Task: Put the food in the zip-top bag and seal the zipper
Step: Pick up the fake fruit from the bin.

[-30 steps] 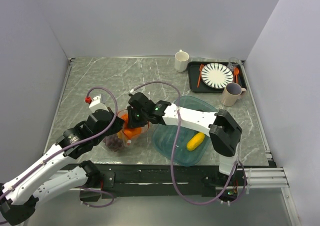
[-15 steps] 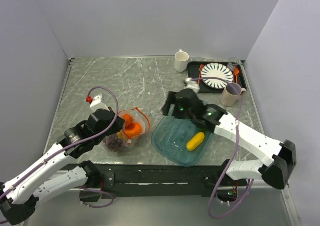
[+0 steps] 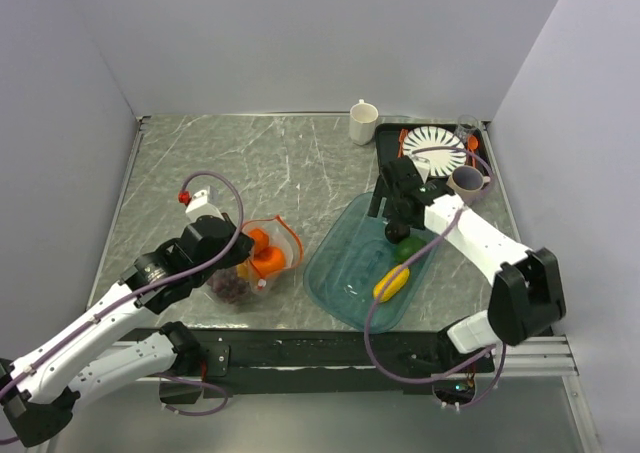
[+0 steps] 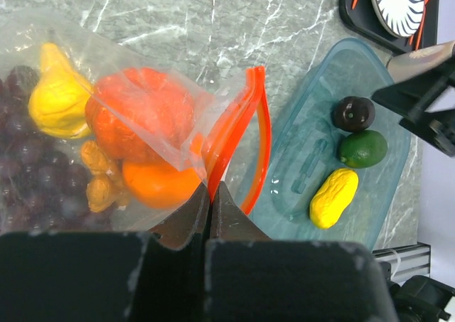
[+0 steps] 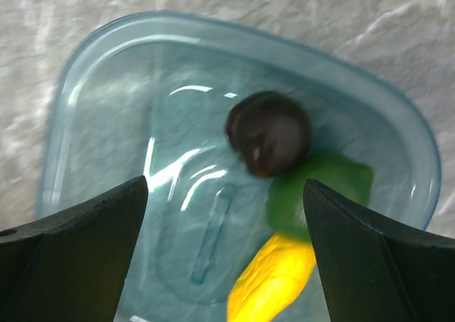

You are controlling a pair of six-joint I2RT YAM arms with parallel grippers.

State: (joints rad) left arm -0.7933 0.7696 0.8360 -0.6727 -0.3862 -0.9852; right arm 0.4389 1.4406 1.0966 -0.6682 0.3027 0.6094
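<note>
The zip-top bag (image 4: 106,123), part-filled, lies just left of the teal tray (image 3: 332,273), its zipper (image 4: 264,123) clamped by the left gripper (image 4: 211,194). The right gripper (image 5: 224,190) gapes wide over the tray's dark plum (image 5: 269,132), green fruit (image 5: 323,183), yellow piece (image 5: 274,279).

Bright, even overhead light with soft shadows. White glare streaks the teal tray (image 5: 106,144); the right wrist view is blurred, the plum (image 5: 269,133) and green fruit (image 5: 323,187) smeared.
</note>
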